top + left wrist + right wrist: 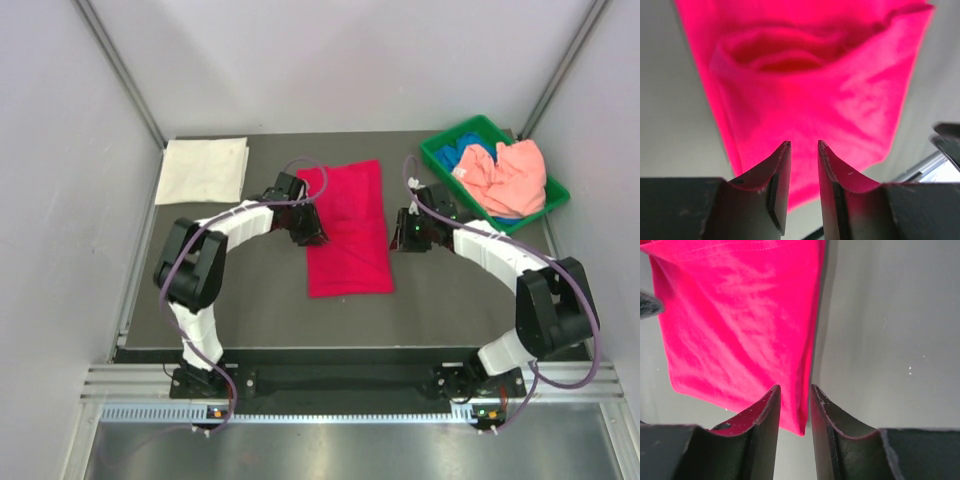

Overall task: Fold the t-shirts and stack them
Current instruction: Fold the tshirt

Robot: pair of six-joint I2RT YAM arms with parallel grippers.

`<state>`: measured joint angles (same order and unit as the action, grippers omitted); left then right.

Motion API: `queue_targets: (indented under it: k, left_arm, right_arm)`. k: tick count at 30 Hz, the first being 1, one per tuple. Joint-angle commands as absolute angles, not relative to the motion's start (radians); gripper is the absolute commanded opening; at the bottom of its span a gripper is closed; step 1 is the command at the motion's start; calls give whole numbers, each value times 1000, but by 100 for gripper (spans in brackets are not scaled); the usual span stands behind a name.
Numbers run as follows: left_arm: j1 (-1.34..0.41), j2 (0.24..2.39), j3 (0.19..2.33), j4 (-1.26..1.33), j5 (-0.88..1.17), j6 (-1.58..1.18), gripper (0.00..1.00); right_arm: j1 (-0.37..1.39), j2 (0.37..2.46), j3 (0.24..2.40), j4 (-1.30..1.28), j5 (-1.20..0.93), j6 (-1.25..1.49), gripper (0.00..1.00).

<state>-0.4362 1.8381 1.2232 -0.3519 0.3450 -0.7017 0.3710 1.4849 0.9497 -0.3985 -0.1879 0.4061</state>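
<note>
crimson-red shirt (348, 230): flat on the table (260, 310), folded to a long strip. We use it as the landmark.
open hem: we see it in both wrist views, as a soft curved fold across the strip's middle. The top view is too coarse to show it clearly.
left gripper (803, 145): over the strip's left edge, about mid-length. Jaws are parted a little with nothing between them (red cloth shows through the gap, below the tips).
right gripper (795, 388): just off the strip's right edge, on the table side. Jaws are parted a little and empty. Through the gap we see the cloth's edge and one corner.
contact: we can't tell whether the left gripper's tips touch the cloth or the table; the right gripper's touch neither.
white shirt (203, 170): folded square, well apart to the strip's far left.
green bin (450, 133): well apart to the strip's far right.
salmon-pink shirt (510, 175): bunched in that bin, on top.
blue shirt (470, 157): in the bin too, mostly buried under the salmon one, so we can't make out its shape.
dark shape (947, 142): cut off at the right border of the left wrist view, beyond the strip. We can't identify it.
strip underside: hidden, so we can't count the layers.
</note>
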Motion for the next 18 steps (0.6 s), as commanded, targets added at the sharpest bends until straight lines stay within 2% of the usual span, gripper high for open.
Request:
queue_targets:
  k: [1,8,11,18]
  left_arm:
    - [-420,1920,1330,-308,335,-664,33]
    - [-373,2057,1497,-333,270,-647,33]
    - [-367,2086,1493,-342,270,-646,32]
    - [-362,2102,1470,-330,244,-638,32]
  right_arm:
    - [370,1517,1005,-407,-183,379,31]
    - [350,1626,1060,-256,-247,299,34]
    - [328,1730,1138,-239,-306,267,41]
    - [311,1919,1314,-279,-324,196,42]
